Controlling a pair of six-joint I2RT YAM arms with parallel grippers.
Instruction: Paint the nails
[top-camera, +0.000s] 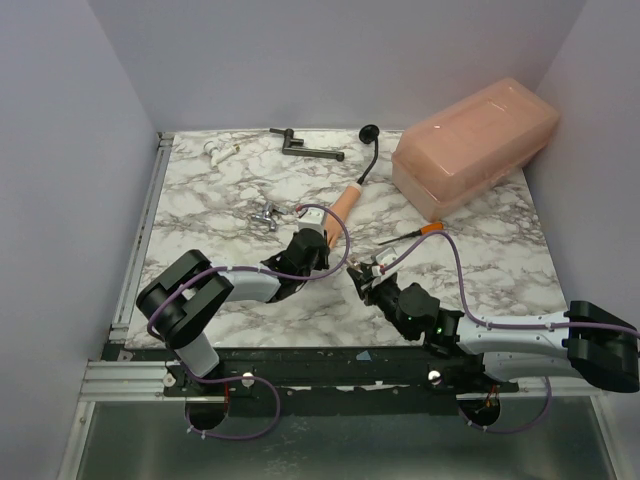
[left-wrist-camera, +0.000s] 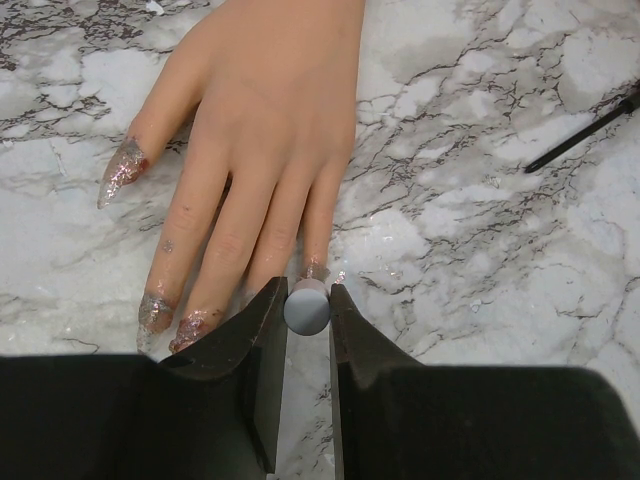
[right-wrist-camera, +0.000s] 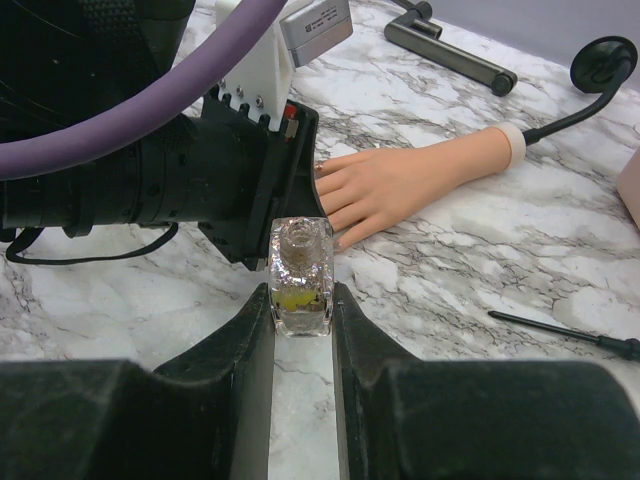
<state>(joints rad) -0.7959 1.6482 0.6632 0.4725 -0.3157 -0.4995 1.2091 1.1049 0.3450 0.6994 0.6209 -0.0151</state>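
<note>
At the mannequin hand's (left-wrist-camera: 270, 120) little fingertip, clamps a round grey brush handle (left-wrist-camera: 307, 310) in the left gripper (left-wrist-camera: 307, 300); just beyond those fingers, pinches an open glittery glass bottle (right-wrist-camera: 300, 265) in the right gripper (right-wrist-camera: 302, 300). Lies palm-down on marble (left-wrist-camera: 480, 200), nails (left-wrist-camera: 122, 170) long, pointed, glitter-smeared. Likely light, stiff, slippery plastic: steady at the wrist

Hand (top-camera: 345, 203) lies mid-table (top-camera: 490, 265), fingers toward the arms, nails (left-wrist-camera: 121, 170) at the near end. Its stem (top-camera: 373, 160) runs back to a round foot (top-camera: 369, 131) by the rear wall. Left gripper (top-camera: 312, 238) sits right at the fingertips, a cap (left-wrist-camera: 306, 308) pinched between its jaws. Right gripper (top-camera: 362, 276) is just right of it and nearer, with a bottle (right-wrist-camera: 300, 262) clamped in it. Box (top-camera: 475, 145) sits back right, stick (top-camera: 415, 235) in front of it, and bar (top-camera: 305, 148) left of the foot.
</note>
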